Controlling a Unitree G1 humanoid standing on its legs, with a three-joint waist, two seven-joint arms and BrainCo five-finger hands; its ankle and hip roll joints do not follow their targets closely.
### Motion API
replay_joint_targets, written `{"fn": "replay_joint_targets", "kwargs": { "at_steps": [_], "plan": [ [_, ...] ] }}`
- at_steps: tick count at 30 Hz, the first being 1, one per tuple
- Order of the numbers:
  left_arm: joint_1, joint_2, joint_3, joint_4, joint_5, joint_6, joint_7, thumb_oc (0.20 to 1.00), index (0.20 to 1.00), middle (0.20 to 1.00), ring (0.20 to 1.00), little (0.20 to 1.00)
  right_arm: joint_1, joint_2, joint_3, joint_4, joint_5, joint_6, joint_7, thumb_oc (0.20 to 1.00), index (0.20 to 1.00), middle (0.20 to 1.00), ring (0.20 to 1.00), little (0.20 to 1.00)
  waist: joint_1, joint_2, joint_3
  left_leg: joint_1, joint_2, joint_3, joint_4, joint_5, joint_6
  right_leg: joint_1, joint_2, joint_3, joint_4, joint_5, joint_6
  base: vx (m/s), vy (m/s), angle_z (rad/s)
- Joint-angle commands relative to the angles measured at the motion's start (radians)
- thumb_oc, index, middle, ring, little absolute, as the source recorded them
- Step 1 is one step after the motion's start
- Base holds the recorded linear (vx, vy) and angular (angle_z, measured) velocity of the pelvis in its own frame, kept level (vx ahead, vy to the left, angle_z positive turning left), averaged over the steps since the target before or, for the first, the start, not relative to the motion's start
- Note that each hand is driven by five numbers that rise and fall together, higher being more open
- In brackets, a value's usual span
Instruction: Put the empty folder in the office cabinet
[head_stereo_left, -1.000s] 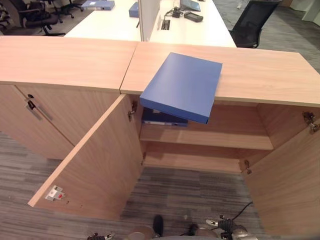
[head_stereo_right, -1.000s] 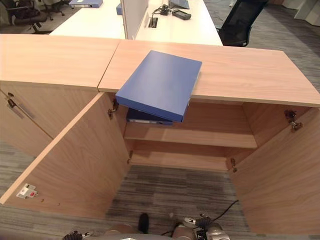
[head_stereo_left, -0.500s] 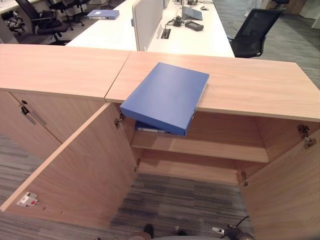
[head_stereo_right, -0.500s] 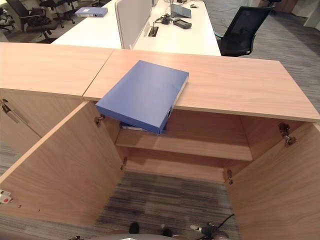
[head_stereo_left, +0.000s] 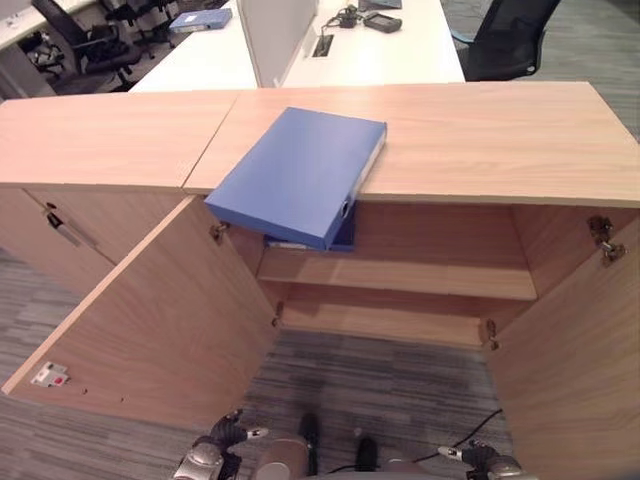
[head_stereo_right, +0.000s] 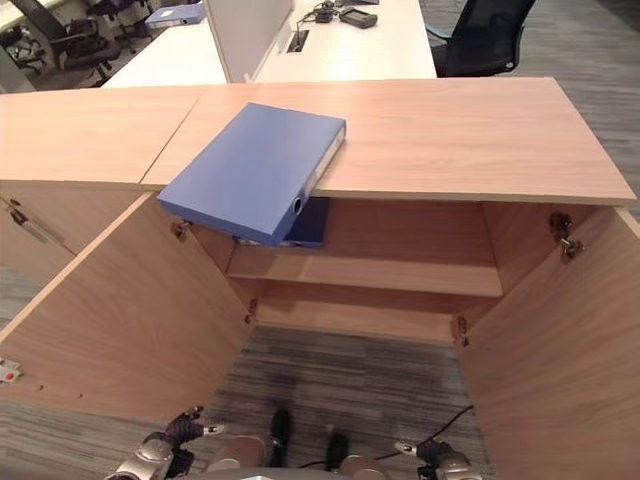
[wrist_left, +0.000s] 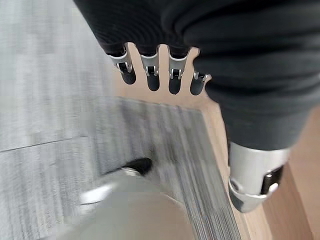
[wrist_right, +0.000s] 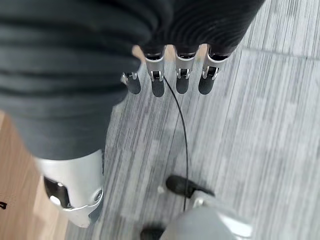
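Note:
A blue folder (head_stereo_left: 298, 172) lies flat on the wooden cabinet top (head_stereo_left: 480, 140), and its near corner overhangs the front edge above the open cabinet. Under it, a second blue folder (head_stereo_left: 343, 236) rests on the left of the upper shelf (head_stereo_left: 420, 275). Both cabinet doors stand wide open. My left hand (head_stereo_left: 215, 445) hangs low near the floor, far below the folder, with its fingers (wrist_left: 153, 75) straight and holding nothing. My right hand (head_stereo_left: 480, 462) hangs low on the other side, and its fingers (wrist_right: 182, 75) are likewise straight and holding nothing.
The open left door (head_stereo_left: 150, 320) and right door (head_stereo_left: 575, 350) flank the opening. A closed cabinet with a handle (head_stereo_left: 62, 230) adjoins on the left. Behind are white desks with a divider panel (head_stereo_left: 270, 30), another blue folder (head_stereo_left: 200, 18) and a black chair (head_stereo_left: 510, 35).
The whole view has shifted, so the camera moved. Both hands now show at the bottom edge. The blue folder keeps its place on the cabinet top.

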Motion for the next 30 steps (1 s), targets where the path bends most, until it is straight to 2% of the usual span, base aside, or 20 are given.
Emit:
{"fn": "replay_joint_targets", "kwargs": {
  "at_steps": [1,3,4,5,6,7,8,9,10,11,12,13,14,16,17,20,25,29,30],
  "plan": [
    [0.007,0.021,0.007,-0.032,0.033,-0.033,-0.030,1.000,1.000,1.000,1.000,1.000,-0.010,-0.007,0.004,0.000,-0.053,-0.005,0.012,1.000,1.000,1.000,1.000,1.000,0.007,0.014,-0.024,0.022,-0.038,-0.002,0.056,-0.082,0.099,-0.014,-0.070,0.036,0.149,-0.089,0.110,0.09,0.215,-0.36],
    [0.017,0.031,-0.002,-0.060,0.037,-0.033,-0.034,1.000,1.000,1.000,1.000,1.000,-0.018,-0.002,0.004,-0.008,-0.062,-0.002,0.014,1.000,1.000,1.000,1.000,1.000,0.005,0.031,-0.011,0.049,-0.035,0.001,0.031,-0.082,0.115,-0.062,-0.095,0.031,0.265,-0.084,0.132,0.04,0.166,-0.25],
    [0.017,0.031,-0.002,-0.060,0.037,-0.033,-0.034,1.000,1.000,1.000,1.000,1.000,-0.018,-0.001,0.004,-0.009,-0.062,-0.002,0.014,1.000,1.000,1.000,1.000,1.000,0.005,0.030,-0.011,0.049,-0.036,0.003,0.029,-0.081,0.115,-0.065,-0.097,0.032,0.270,-0.087,0.133,0.00,0.139,-0.12],
    [0.017,0.032,-0.001,-0.063,0.036,-0.030,-0.033,1.000,1.000,1.000,1.000,1.000,-0.024,0.001,0.011,-0.013,-0.070,0.001,0.015,1.000,1.000,1.000,1.000,1.000,0.000,0.037,-0.002,0.059,-0.036,0.004,0.022,-0.080,0.125,-0.097,-0.112,0.038,0.346,-0.083,0.145,-0.06,0.132,-0.20],
    [0.014,0.046,-0.002,-0.068,0.042,-0.029,-0.030,1.000,1.000,1.000,1.000,1.000,-0.029,0.012,0.023,-0.030,-0.074,0.002,0.013,1.000,1.000,1.000,1.000,1.000,-0.009,0.043,0.025,0.068,-0.032,-0.004,0.029,-0.082,0.138,-0.154,-0.139,0.067,0.471,-0.057,0.154,-0.07,0.142,-0.29],
    [0.015,0.050,0.001,-0.070,0.041,-0.030,-0.029,1.000,1.000,1.000,1.000,1.000,-0.028,0.015,0.025,-0.030,-0.078,0.003,0.013,1.000,1.000,1.000,1.000,1.000,-0.006,0.051,0.025,0.064,-0.024,-0.011,0.033,-0.085,0.139,-0.169,-0.159,0.071,0.482,-0.055,0.147,-0.06,0.069,-0.18],
    [0.020,0.053,0.004,-0.075,0.044,-0.031,-0.029,1.000,1.000,1.000,1.000,1.000,-0.024,0.015,0.027,-0.029,-0.089,0.004,0.013,1.000,1.000,1.000,1.000,1.000,0.001,0.059,0.021,0.061,-0.015,-0.013,0.035,-0.090,0.138,-0.173,-0.199,0.060,0.460,-0.055,0.143,0.01,-0.019,0.12],
    [0.022,0.057,0.004,-0.075,0.052,-0.032,-0.025,1.000,1.000,1.000,1.000,1.000,-0.022,0.012,0.021,-0.024,-0.095,0.007,0.013,1.000,1.000,1.000,1.000,1.000,0.001,0.062,0.014,0.061,-0.007,-0.022,0.035,-0.092,0.135,-0.158,-0.230,0.050,0.412,-0.046,0.138,0.04,-0.057,0.29],
    [0.018,0.058,0.006,-0.067,0.054,-0.032,-0.024,1.000,1.000,1.000,1.000,1.000,-0.022,0.008,0.016,-0.020,-0.098,0.008,0.012,1.000,1.000,1.000,1.000,1.000,-0.001,0.059,0.012,0.067,-0.006,-0.027,0.027,-0.094,0.132,-0.139,-0.240,0.057,0.363,-0.035,0.143,0.06,-0.094,0.22],
    [0.013,0.059,0.007,-0.058,0.058,-0.031,-0.022,1.000,1.000,1.000,1.000,1.000,-0.023,0.005,0.010,-0.014,-0.100,0.011,0.012,1.000,1.000,1.000,1.000,1.000,-0.003,0.048,0.005,0.070,-0.009,-0.030,0.017,-0.096,0.129,-0.120,-0.239,0.080,0.270,-0.008,0.157,0.05,-0.067,0.00],
    [0.013,0.058,0.007,-0.058,0.058,-0.031,-0.022,1.000,1.000,1.000,1.000,1.000,-0.023,0.005,0.010,-0.014,-0.100,0.011,0.012,1.000,1.000,1.000,1.000,1.000,-0.003,0.048,0.003,0.068,-0.008,-0.031,0.016,-0.095,0.129,-0.121,-0.238,0.079,0.266,-0.005,0.157,0.06,-0.085,-0.09],
    [0.009,0.061,0.006,-0.050,0.066,-0.033,-0.017,1.000,1.000,1.000,1.000,1.000,-0.022,0.004,0.007,-0.007,-0.104,0.014,0.012,1.000,1.000,1.000,1.000,1.000,-0.006,0.035,-0.005,0.073,-0.012,-0.034,0.003,-0.095,0.126,-0.124,-0.234,0.113,0.202,0.019,0.172,0.11,-0.135,-0.06],
    [0.003,0.062,0.002,-0.047,0.078,-0.036,-0.010,1.000,1.000,1.000,1.000,1.000,-0.014,0.008,-0.001,0.004,-0.101,0.016,0.008,1.000,1.000,1.000,1.000,1.000,-0.006,0.009,-0.019,0.080,-0.023,-0.036,-0.005,-0.098,0.126,-0.096,-0.221,0.162,0.100,0.050,0.199,0.15,-0.182,-0.05],
    [0.009,0.061,0.006,-0.053,0.072,-0.035,-0.011,1.000,1.000,1.000,1.000,1.000,-0.009,0.013,-0.001,0.010,-0.103,0.017,0.009,1.000,1.000,1.000,1.000,1.000,0.001,-0.002,-0.027,0.087,-0.025,-0.035,-0.014,-0.097,0.125,-0.076,-0.224,0.151,0.067,0.060,0.208,0.11,-0.146,0.11],
    [0.012,0.049,0.019,-0.044,0.058,-0.033,-0.009,1.000,1.000,1.000,1.000,1.000,-0.006,0.017,0.007,0.012,-0.106,0.017,0.009,1.000,1.000,1.000,1.000,1.000,0.003,-0.018,-0.042,0.098,-0.015,-0.034,-0.043,-0.086,0.115,-0.056,-0.211,0.138,0.021,0.078,0.216,0.11,-0.166,0.43],
    [0.007,0.024,0.037,0.000,0.038,-0.029,-0.001,1.000,1.000,1.000,1.000,1.000,0.002,0.025,0.013,0.016,-0.106,0.014,0.010,1.000,1.000,1.000,1.000,1.000,0.003,-0.033,-0.064,0.132,0.013,-0.039,-0.102,-0.062,0.092,-0.024,-0.183,0.121,-0.025,0.071,0.206,0.11,-0.185,0.07],
    [0.005,0.005,0.026,-0.004,0.046,-0.035,0.001,1.000,1.000,1.000,1.000,1.000,0.016,0.029,0.014,0.025,-0.099,0.009,0.005,1.000,1.000,1.000,1.000,1.000,-0.005,-0.037,-0.080,0.154,0.048,-0.046,-0.109,-0.067,0.067,-0.001,-0.151,0.109,-0.025,0.028,0.194,0.06,-0.112,-0.03],
    [0.019,0.039,0.016,-0.137,0.058,-0.042,0.004,1.000,1.000,1.000,1.000,1.000,0.018,0.030,0.017,0.020,-0.101,0.005,-0.002,1.000,1.000,1.000,1.000,1.000,-0.005,-0.031,-0.081,0.159,0.063,-0.049,-0.109,-0.068,0.055,0.007,-0.137,0.099,-0.025,0.009,0.190,0.04,-0.083,0.04],
    [0.052,0.073,0.031,-0.269,0.018,-0.047,-0.006,1.000,1.000,1.000,1.000,1.000,0.019,0.031,0.014,0.013,-0.106,0.003,-0.007,1.000,1.000,1.000,1.000,1.000,0.000,-0.027,-0.079,0.158,0.069,-0.055,-0.109,-0.066,0.050,0.011,-0.131,0.094,-0.025,-0.001,0.187,0.03,-0.058,0.07]
  ]
}}
